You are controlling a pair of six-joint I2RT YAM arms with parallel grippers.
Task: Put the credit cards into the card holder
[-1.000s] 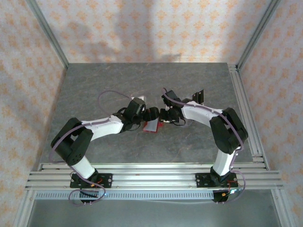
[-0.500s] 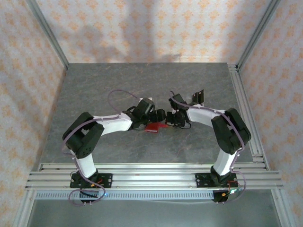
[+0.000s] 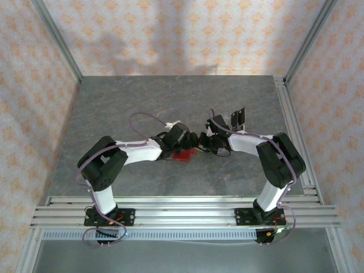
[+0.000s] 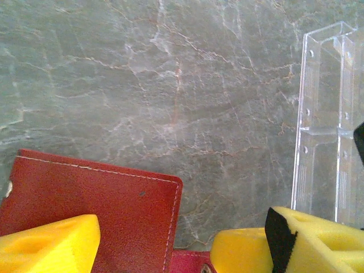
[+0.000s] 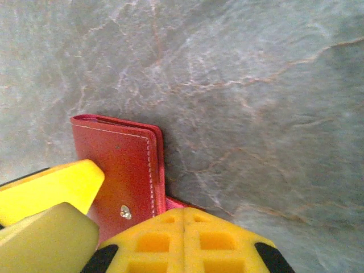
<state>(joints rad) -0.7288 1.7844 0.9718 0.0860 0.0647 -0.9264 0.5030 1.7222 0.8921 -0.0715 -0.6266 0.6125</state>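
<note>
Mid-table, the right gripper (image 5: 136,199) pinches shut on the red wallet (image 5: 119,165) as the left gripper (image 4: 154,239), jaws apart, sits over its cover, seemingly the opening step; next, spread it for the cards (image 3: 238,117) far right.

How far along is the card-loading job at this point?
Done: nothing evident; the red wallet lies folded. In hand: the right gripper is shut on its snap edge, the left gripper open over it. Left: what look like the dark cards sit outside, beyond the right arm.
</note>
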